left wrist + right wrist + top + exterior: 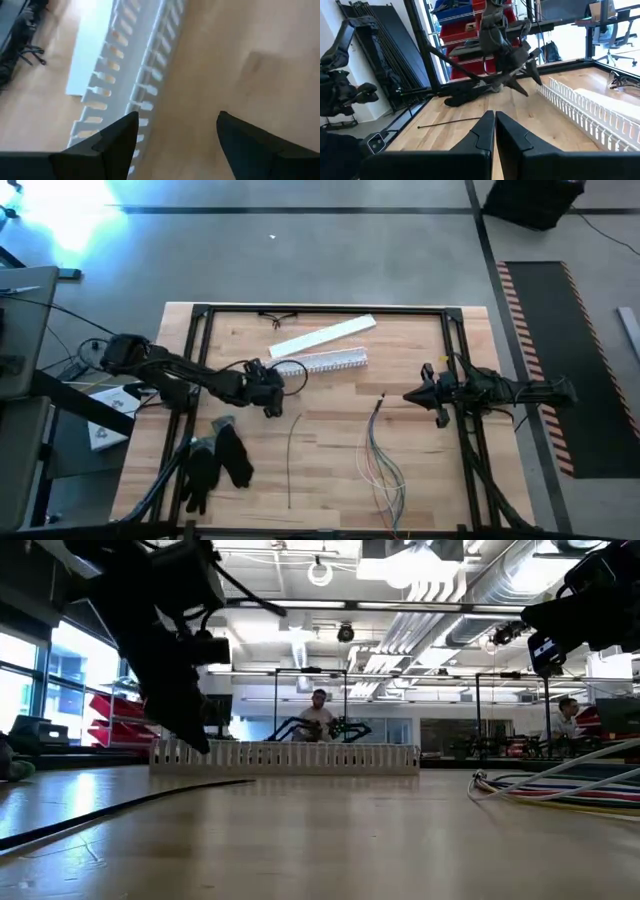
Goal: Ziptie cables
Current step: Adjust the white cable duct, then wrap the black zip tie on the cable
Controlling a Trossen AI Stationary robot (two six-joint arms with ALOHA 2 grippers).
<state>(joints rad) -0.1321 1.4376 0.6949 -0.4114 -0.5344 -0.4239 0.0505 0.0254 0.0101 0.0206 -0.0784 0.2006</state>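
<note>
Nearest, on my side of the bench (330, 460), I log the cables (385, 465): a loose bundle of thin pale green, grey, white and yellow wires at the near right, fanned at the near edge and drawn together to a dark tip pointing toward the far side. No hand touches them.

Left of the bundle lies a single thin dark strand (291, 460), running near to far, apart from the cables. Further left, at the near left corner, a pair of black gloves (215, 465) lies on the wood.

Mid-bench, left: my left hand (272, 390) hangs just beside the near end of the slotted white channel (325, 362). Its wrist view shows the two dark fingers (112, 142) spread wide, released, with bare wood and the channel's teeth between and beside them.

Mid-bench, right: my right hand (412, 395) hovers above the wood, pointing left, just to the right of the far tip of the cables. Its wrist view shows the fingers (482, 132) clenched together with nothing between them.

Farther off, a flat white cover strip (322, 337) lies slanted beyond the channel. At the far edge rests a small dark looped item (283, 317), too small for me to identify.

Beyond the bench, a person (318, 715) sits in the room behind.
</note>
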